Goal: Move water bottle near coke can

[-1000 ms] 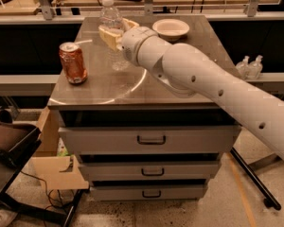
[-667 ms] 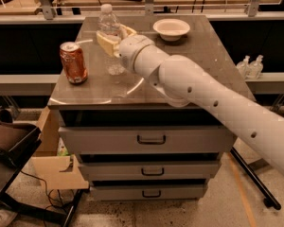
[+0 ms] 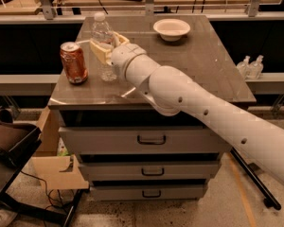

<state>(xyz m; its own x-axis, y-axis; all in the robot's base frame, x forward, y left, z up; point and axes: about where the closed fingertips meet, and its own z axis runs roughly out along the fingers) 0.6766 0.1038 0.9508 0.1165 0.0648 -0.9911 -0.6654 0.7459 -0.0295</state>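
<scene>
The water bottle (image 3: 103, 37), clear with a white cap, stands upright on the cabinet top (image 3: 203, 60). My gripper (image 3: 105, 47) is shut on the water bottle's middle, its tan fingers (image 3: 99, 52) wrapped around the body. The white arm reaches in from the lower right. The coke can (image 3: 74, 62), red-orange with a silver top, stands upright just left of the bottle, a small gap between them, near the top's left edge.
A white bowl (image 3: 171, 29) sits at the back of the top. Two small clear pump bottles (image 3: 250, 66) stand on a ledge to the right. Drawers (image 3: 151, 140) are below. A cardboard box (image 3: 52, 169) and a dark chair (image 3: 9, 141) are at the lower left.
My gripper has carried the water bottle leftward and toward the front; the bottle now stands close beside the coke can. The can and bowl have not moved.
</scene>
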